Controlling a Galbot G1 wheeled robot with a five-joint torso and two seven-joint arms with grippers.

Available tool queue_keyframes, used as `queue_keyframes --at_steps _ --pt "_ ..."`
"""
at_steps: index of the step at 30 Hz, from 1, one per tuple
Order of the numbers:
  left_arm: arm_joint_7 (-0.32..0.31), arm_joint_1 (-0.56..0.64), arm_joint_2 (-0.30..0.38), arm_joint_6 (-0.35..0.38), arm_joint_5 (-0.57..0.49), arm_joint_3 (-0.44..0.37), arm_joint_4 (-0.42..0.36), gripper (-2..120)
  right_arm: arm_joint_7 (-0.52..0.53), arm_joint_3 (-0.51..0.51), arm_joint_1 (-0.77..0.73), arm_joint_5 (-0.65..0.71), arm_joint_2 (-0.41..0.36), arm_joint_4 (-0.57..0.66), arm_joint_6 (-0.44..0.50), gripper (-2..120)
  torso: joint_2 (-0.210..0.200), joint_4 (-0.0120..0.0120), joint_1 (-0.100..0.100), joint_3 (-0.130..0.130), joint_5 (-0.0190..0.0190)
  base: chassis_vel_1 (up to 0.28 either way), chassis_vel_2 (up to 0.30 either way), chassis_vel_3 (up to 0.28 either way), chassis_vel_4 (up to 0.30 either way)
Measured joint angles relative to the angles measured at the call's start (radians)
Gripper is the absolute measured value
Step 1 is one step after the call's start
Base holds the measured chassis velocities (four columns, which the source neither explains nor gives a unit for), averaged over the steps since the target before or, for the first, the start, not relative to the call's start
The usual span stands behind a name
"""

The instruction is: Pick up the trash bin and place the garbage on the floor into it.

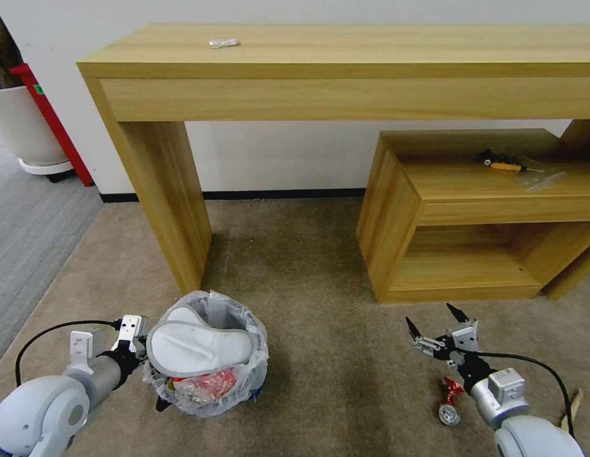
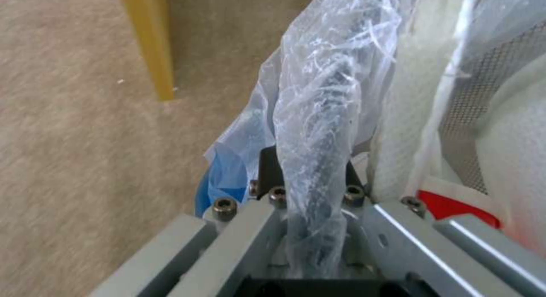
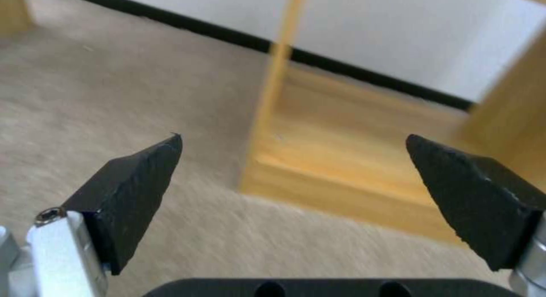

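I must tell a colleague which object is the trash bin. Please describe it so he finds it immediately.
Start at the tall wooden desk; the trash bin hangs before its left leg, its rim held by the left gripper. Only it wears a crinkly plastic bag, with a white slipper on top.

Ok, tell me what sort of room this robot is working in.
Probably an office or a home-style room, not a kitchen or workshop. A long wooden desk stands against a white wall, a low wooden shelf unit sits under it, and beige carpet covers the floor, with a large white plant pot nearby.
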Motion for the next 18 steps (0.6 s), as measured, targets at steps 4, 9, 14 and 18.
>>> queue_keyframes --at_steps 4,9,14,18 --pt "0.004 0.006 -0.009 0.000 0.009 0.002 -0.005 0 0.013 0.017 0.001 0.032 -0.002 -0.051 -0.006 100 0.000 0.0000 0.000 0.000 0.0001 -0.082 -0.074 -0.077 -0.079" --pt "0.005 0.010 -0.016 0.000 0.017 0.005 -0.009 0 0.027 0.022 0.017 0.108 -0.016 -0.144 -0.031 100 0.000 0.0000 0.000 0.000 0.0001 -0.097 -0.099 -0.097 -0.096" --pt "0.008 0.012 -0.018 0.000 0.023 0.005 -0.012 0 0.033 0.010 0.031 0.169 -0.019 -0.217 -0.070 100 0.000 -0.0002 0.000 0.000 0.0002 -0.120 -0.114 -0.101 -0.110" --pt "0.011 0.016 -0.021 0.000 0.029 0.006 -0.015 0 0.034 -0.018 0.044 0.225 -0.018 -0.251 -0.122 100 0.000 -0.0003 0.000 0.000 -0.0003 -0.117 -0.126 -0.127 -0.130"
